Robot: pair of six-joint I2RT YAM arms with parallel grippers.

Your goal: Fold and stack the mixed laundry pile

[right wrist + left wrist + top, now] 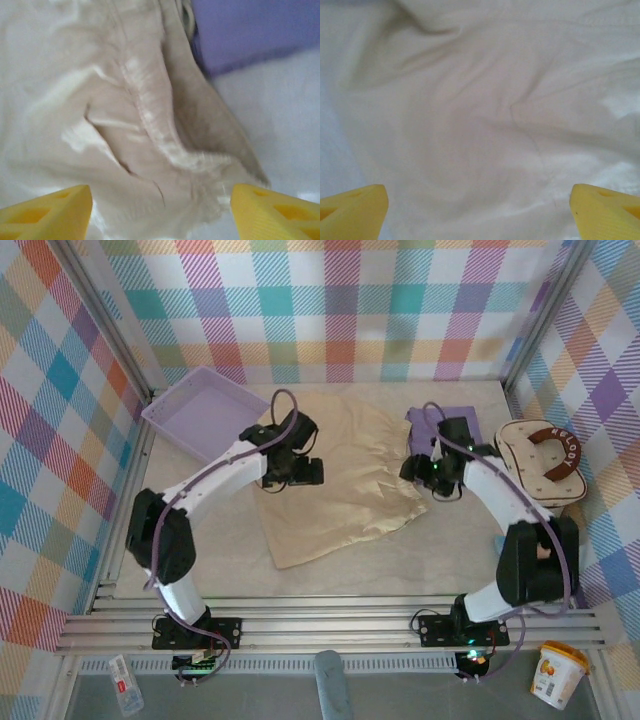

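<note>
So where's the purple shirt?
In the top view, the purple shirt lies at the back right, between the cream shorts and the bag.

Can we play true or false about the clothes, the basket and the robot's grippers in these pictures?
1. The cream shorts lie spread out on the table. True.
2. The purple T-shirt is inside the basket. False: it lies on the table at the back right, next to the cream shorts. The basket stands at the back left.
3. The left gripper and the right gripper both have open jaws. True.
4. The left gripper holds the bag. False: it hangs over the cream shorts and grips nothing. The bag sits at the right side of the table.
</note>
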